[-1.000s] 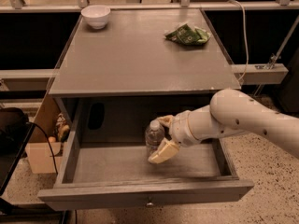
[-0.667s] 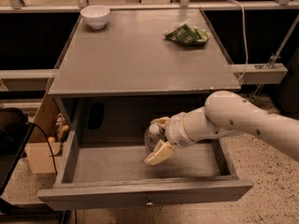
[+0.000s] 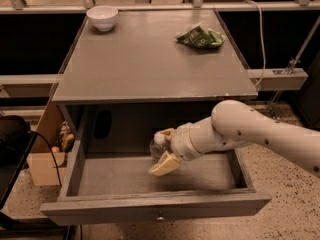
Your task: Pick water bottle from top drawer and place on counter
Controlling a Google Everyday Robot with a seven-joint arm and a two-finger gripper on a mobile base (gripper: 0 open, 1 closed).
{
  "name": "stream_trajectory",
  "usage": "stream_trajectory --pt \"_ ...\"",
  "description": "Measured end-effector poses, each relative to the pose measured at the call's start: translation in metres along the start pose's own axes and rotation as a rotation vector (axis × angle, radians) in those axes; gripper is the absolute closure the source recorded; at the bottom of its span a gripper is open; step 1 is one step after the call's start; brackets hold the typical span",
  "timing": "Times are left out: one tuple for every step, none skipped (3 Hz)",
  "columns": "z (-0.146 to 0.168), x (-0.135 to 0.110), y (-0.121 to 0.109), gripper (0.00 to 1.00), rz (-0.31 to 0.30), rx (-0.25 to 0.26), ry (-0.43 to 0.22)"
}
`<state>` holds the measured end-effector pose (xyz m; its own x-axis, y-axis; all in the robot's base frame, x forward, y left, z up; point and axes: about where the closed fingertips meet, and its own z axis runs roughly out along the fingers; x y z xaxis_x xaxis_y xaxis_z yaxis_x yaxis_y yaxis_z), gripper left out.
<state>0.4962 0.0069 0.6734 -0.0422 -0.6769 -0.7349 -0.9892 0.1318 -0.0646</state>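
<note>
Shifted a little to the left since the earlier frame, the beige two-finger gripper [image 3: 158, 154] is held inside the wide, shallow grey wooden top drawer [image 3: 150, 207], which is pulled fully out. Its fingers are closing around the small clear plastic water bottle [image 3: 159, 143], one finger set above the bottle and the other below it, toward the drawer front. The bottle is kept near the middle of the drawer, close to the back wall; whether it is lifted off the drawer floor cannot be told. The thick white arm [image 3: 250, 131] is reached in from the right, bent at a rounded elbow over the drawer's right side, with the wrist pointed left. No writing can be read on the bottle. On the flat grey wooden counter [image 3: 145, 59] above, a small white bowl [image 3: 102, 17] is set at the back left corner and a crumpled green packet [image 3: 199, 36] at the back right; its print is not legible.
</note>
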Motion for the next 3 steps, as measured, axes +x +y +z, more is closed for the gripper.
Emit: stream_trajectory --pt "0.0016 0.0002 0.0005 0.69 -0.001 -0.002 0.001" --pt "0.0016 0.0002 0.0005 0.92 -0.001 -0.002 0.001" --pt "0.0017 0.0002 0.0006 1.00 -0.001 -0.002 0.001"
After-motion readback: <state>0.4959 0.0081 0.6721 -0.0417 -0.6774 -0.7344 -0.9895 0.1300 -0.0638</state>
